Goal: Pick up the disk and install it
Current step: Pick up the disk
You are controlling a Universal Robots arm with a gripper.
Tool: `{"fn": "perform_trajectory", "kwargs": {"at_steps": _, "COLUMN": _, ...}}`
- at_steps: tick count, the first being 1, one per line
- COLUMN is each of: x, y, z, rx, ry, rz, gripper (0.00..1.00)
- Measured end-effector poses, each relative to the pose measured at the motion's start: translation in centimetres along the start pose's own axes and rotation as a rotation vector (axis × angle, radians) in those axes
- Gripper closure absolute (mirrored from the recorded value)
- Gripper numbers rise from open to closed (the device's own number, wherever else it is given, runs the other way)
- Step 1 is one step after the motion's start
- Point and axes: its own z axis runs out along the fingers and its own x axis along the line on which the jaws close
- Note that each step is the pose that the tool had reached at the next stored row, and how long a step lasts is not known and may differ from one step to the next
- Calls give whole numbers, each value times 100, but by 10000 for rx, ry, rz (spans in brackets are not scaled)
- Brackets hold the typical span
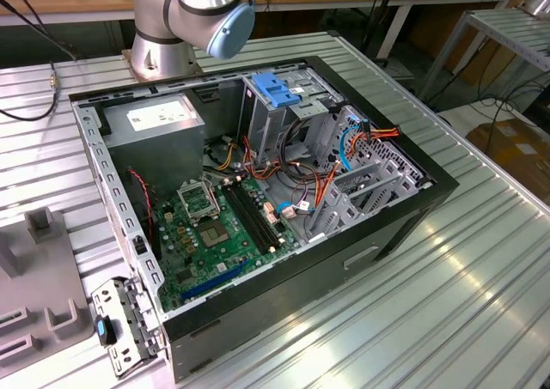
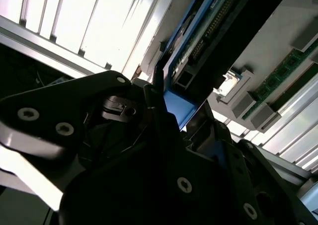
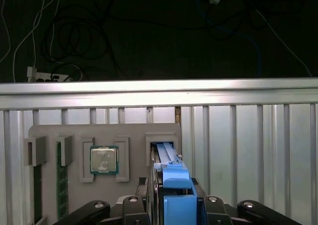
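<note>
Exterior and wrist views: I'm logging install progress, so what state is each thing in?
Silver-grey rectangular metal disk with blue plastic rails: on edge in the flat grey plastic tray's slot, not installed.
Black metal end effector: at the disk's blue end; grip unclear.
Square silver processor chip: lying in a tray recess.
Green memory stick: on edge in a tray slot.
Black metal computer case: side open.

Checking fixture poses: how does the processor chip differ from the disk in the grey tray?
The processor chip lies flat, its square silver face up; the disk stands on edge in a narrow slot. The chip is silver with a green rim; the disk shows blue rails. The claw straddles the disk; the chip sits apart from it. Both sit in the grey tray.
</note>
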Motion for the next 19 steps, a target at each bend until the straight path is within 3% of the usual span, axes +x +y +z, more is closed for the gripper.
{"fn": "perform_trajectory", "kwargs": {"at_steps": 5, "x": 0, "y": 0, "z": 5, "rx": 1, "ry": 0, "rz": 0, "gripper": 56}}
{"fn": "perform_trajectory", "kwargs": {"at_steps": 6, "x": 0, "y": 0, "z": 5, "rx": 2, "ry": 0, "rz": 0, "gripper": 63}}
{"fn": "perform_trajectory", "kwargs": {"at_steps": 19, "x": 0, "y": 0, "z": 8, "rx": 2, "ry": 0, "rz": 0, "gripper": 63}}
